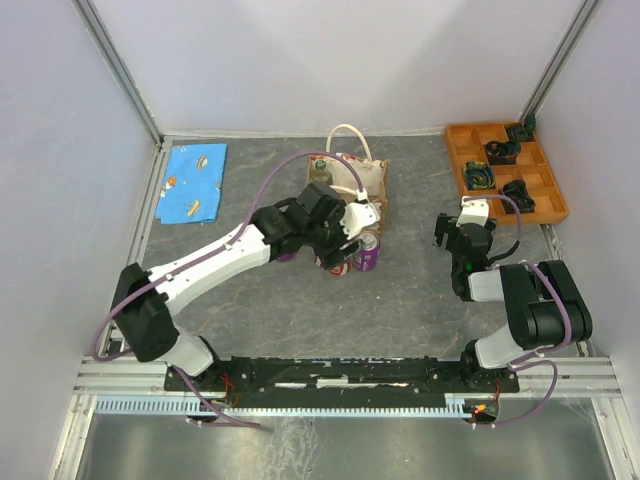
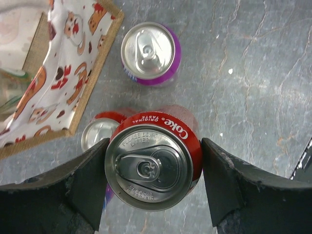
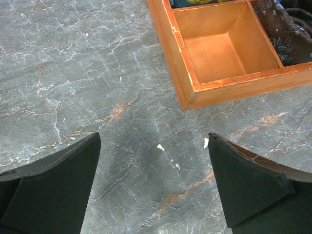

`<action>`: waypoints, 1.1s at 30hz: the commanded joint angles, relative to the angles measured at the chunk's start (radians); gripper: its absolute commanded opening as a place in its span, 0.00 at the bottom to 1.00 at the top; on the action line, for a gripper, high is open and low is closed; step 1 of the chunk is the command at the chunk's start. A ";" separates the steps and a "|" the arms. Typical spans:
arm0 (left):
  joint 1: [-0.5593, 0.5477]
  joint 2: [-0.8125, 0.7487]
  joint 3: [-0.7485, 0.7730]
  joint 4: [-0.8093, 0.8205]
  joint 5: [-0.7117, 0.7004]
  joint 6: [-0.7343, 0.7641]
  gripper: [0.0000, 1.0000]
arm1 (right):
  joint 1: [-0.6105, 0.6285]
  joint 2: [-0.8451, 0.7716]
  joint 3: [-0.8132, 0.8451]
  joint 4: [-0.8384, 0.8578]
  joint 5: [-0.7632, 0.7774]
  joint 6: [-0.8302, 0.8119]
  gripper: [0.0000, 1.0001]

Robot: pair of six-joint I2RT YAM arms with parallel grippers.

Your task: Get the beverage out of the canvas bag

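Observation:
The canvas bag (image 1: pixel 352 180), tan with white-and-red patterned sides and cream handles, stands at the back middle of the table. Its corner shows in the left wrist view (image 2: pixel 58 78). My left gripper (image 1: pixel 345 245) is just in front of the bag, shut on a red Coke can (image 2: pixel 146 165) and holding it upright above the table. A second red can (image 2: pixel 96 135) and a purple can (image 2: pixel 148 51) stand on the table beside it. The purple can also shows in the top view (image 1: pixel 370 256). My right gripper (image 1: pixel 463 228) is open and empty over the bare table (image 3: pixel 146 97).
An orange compartment tray (image 1: pixel 548 205) with dark items stands at the back right; its corner (image 3: pixel 190 95) lies just ahead of my right gripper. A blue patterned cloth (image 1: pixel 195 182) lies at the back left. Something green (image 1: pixel 320 172) sits inside the bag.

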 commanded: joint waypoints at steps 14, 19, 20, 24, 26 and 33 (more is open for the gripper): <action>-0.085 0.146 -0.019 0.195 0.013 -0.022 0.03 | -0.003 -0.013 0.017 0.032 0.007 0.007 0.99; -0.084 0.149 -0.052 0.210 0.027 -0.036 0.03 | -0.004 -0.013 0.017 0.032 0.007 0.007 0.99; -0.085 0.149 -0.063 0.217 0.029 -0.038 0.03 | -0.004 -0.013 0.018 0.032 0.007 0.007 0.99; -0.085 0.149 -0.116 0.242 0.031 -0.048 0.04 | -0.003 -0.013 0.017 0.032 0.006 0.006 0.99; -0.084 0.150 -0.131 0.241 0.028 -0.052 0.05 | -0.004 -0.012 0.017 0.032 0.006 0.006 0.99; -0.085 0.137 -0.169 0.252 0.011 -0.066 0.34 | -0.004 -0.012 0.017 0.032 0.007 0.007 0.99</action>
